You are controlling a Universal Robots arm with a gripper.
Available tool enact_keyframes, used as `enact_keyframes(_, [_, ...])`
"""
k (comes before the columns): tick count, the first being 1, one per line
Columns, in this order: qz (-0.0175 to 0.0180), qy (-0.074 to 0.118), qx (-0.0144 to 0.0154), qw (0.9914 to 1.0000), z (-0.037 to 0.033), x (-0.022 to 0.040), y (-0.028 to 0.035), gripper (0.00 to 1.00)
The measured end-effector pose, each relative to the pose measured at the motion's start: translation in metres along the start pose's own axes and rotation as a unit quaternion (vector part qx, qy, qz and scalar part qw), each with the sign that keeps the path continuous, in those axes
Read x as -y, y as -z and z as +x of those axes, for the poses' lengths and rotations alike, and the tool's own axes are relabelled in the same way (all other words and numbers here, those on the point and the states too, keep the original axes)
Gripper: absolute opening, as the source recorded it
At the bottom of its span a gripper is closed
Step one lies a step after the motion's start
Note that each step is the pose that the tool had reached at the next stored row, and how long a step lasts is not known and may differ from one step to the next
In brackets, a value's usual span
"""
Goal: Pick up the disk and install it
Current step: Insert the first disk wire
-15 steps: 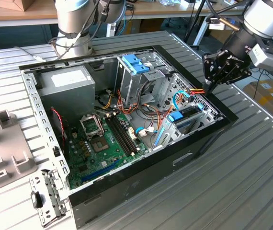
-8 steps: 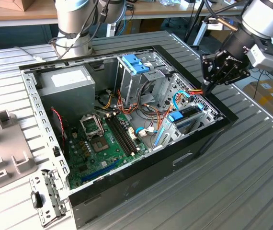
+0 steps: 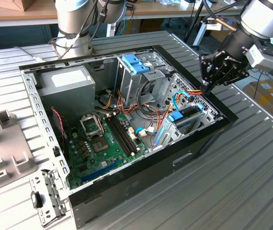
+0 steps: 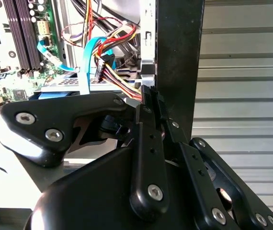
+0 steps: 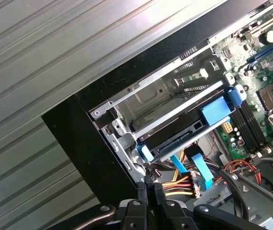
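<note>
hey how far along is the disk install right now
Mostly done, it seems: the disk, with its blue rails, already sits in the drive cage at the case's corner. The gripper's fingers are closed on the cable bundle beside the cage. Whether the disk is fully latched or cabled can't be told.

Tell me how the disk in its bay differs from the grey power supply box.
The disk is thin, dark and flat, with blue plastic rails; the power supply is a larger, boxy grey block with a white sticker. The disk sits in the metal bay near the gripper, at the exterior view's right; the power supply stands in the case's far left corner. Both are inside the open computer case.
</note>
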State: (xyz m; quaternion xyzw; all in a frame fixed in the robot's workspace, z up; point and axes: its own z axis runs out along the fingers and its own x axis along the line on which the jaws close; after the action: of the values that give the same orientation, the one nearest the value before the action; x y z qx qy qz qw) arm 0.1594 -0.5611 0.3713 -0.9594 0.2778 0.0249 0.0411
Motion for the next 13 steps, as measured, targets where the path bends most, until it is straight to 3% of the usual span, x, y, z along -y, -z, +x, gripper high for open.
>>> enact_keyframes(13, [0.0000,0.000,0.0000,1.00000,-0.0017,-0.0036,-0.0002,0.17])
